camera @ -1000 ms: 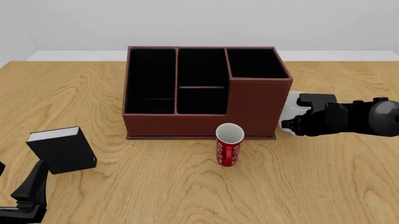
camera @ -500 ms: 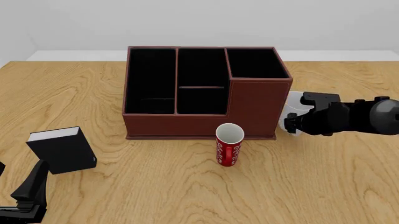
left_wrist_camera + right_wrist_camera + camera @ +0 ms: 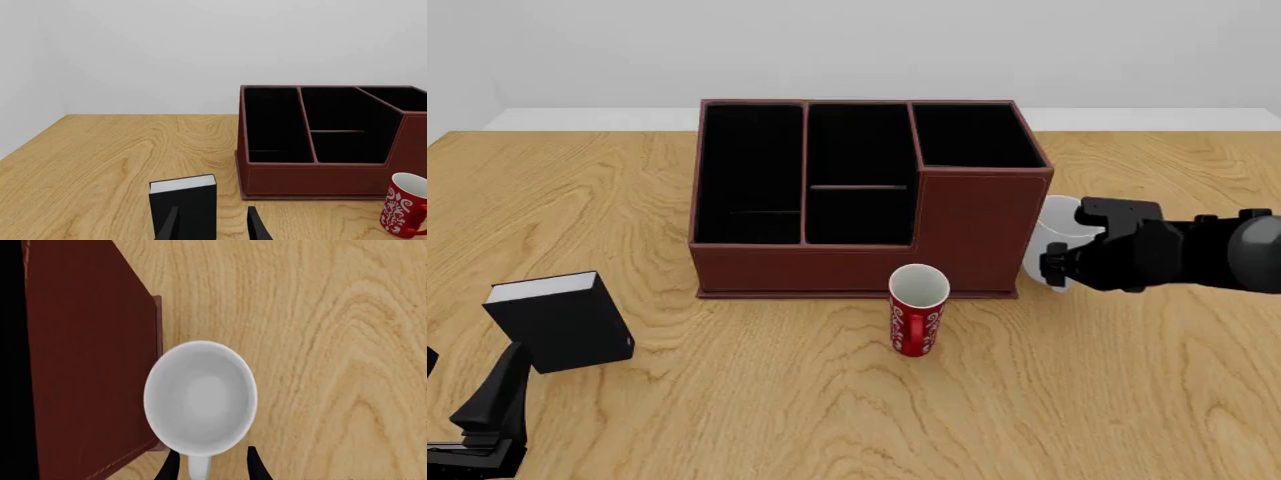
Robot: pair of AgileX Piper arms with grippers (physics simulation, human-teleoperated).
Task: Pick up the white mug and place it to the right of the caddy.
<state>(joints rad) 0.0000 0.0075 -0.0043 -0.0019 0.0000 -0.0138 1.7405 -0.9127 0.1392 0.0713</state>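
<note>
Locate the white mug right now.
In the front view the mug sits on the table just right of the caddy, partly behind the right tool; the right wrist view shows it upright, its handle between the tool's fingers.

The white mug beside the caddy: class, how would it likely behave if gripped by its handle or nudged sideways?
The white mug looks rigid and glossy, so probably slippery. Held by its thin handle, it might swing. Standing upright and wide-mouthed, it would likely slide rather than tip.
</note>
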